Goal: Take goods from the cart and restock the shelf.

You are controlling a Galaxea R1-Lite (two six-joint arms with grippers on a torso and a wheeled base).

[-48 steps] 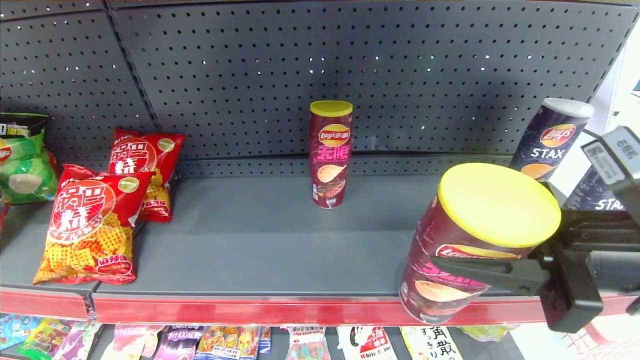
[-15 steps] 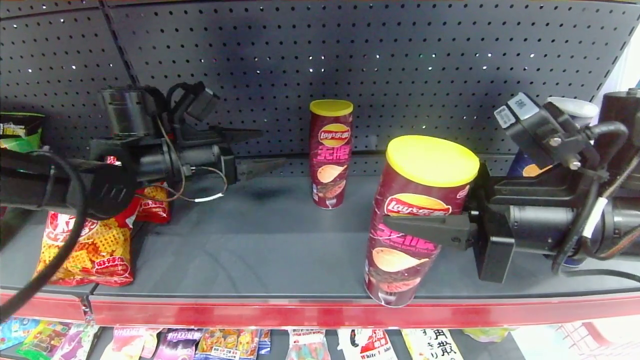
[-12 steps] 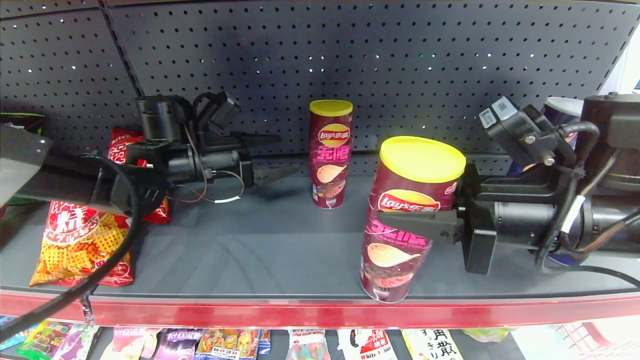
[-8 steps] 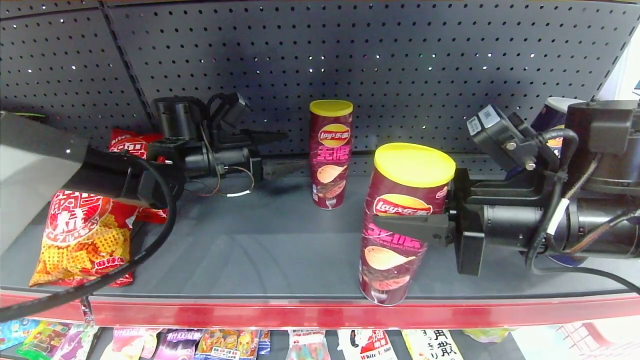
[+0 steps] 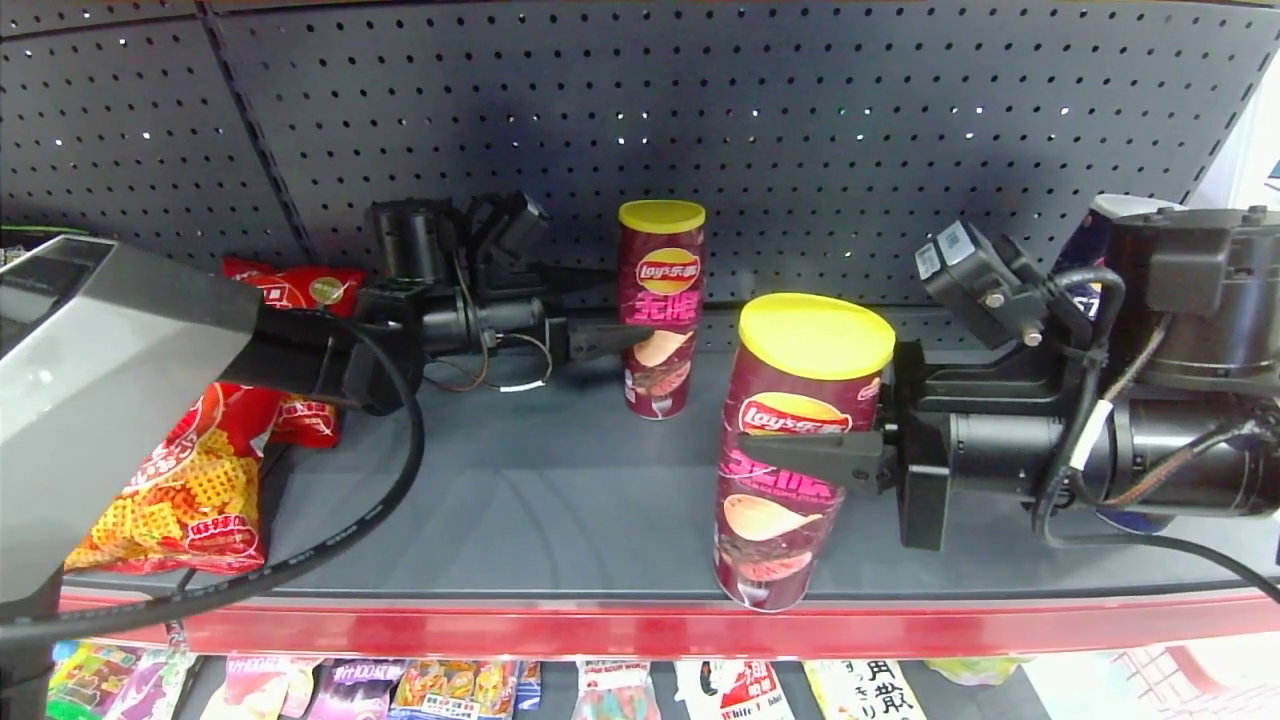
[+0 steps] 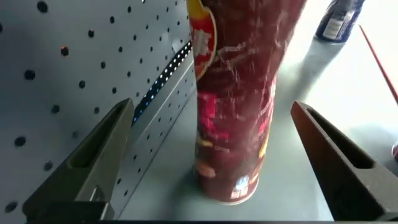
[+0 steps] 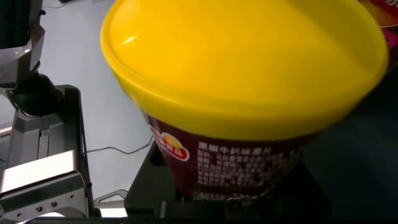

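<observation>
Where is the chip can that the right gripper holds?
In the head view the chip can is right of centre at the shelf's red front edge, in the right gripper, nearer than the second can.

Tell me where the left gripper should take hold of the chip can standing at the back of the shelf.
Around its mid-body, coming in level from the robot's left. The back can stands upright, round and straight-sided, and the open left gripper has its jaws either side of it, one close to the pegboard.

Maroon can (image 5: 780,520), yellow lid (image 5: 815,335); red-edged grey shelf (image 5: 520,500)
</observation>
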